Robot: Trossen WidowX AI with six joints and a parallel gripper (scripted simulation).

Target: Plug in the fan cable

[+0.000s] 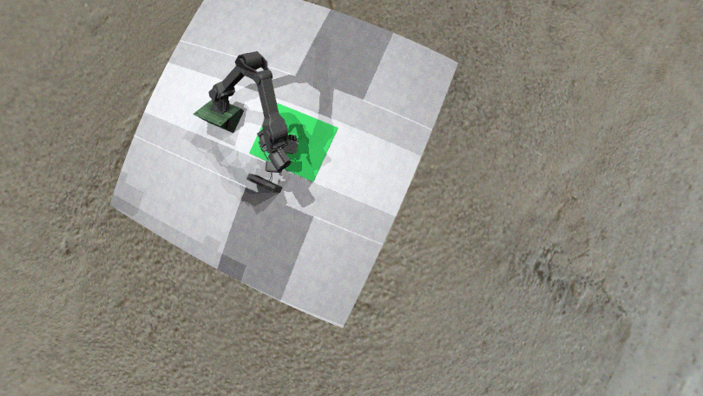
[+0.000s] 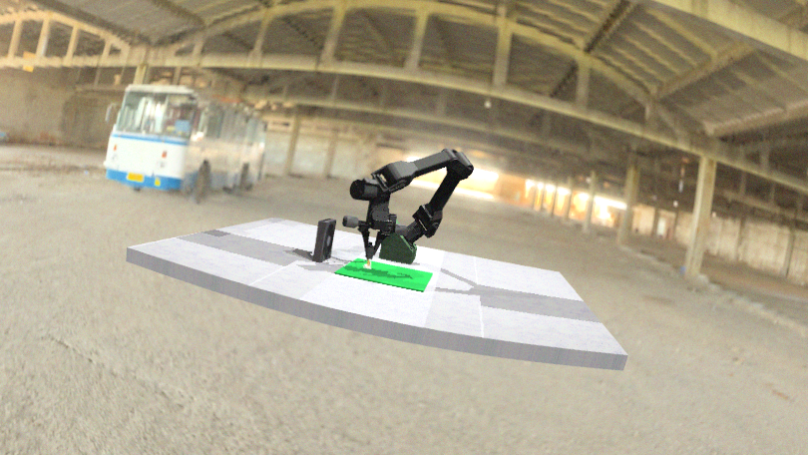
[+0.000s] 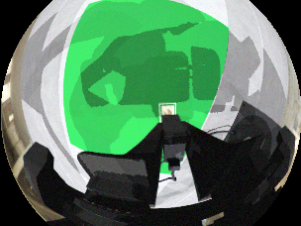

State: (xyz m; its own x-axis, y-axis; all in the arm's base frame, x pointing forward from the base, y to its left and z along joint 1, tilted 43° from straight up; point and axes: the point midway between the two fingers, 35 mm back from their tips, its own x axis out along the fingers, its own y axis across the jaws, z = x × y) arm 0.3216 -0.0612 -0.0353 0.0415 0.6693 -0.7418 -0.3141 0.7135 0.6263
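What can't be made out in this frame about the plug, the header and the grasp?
- Four-pin header: only the wrist view resolves it on the green board; too small in top and exterior.
- Plug: a small dark block at the tips of the end effector, shut on it; pins and seating unreadable in the wrist view.
- Cable: barely a thin line toward the fan from above.
- Plug-to-board contact: too small in the exterior view.
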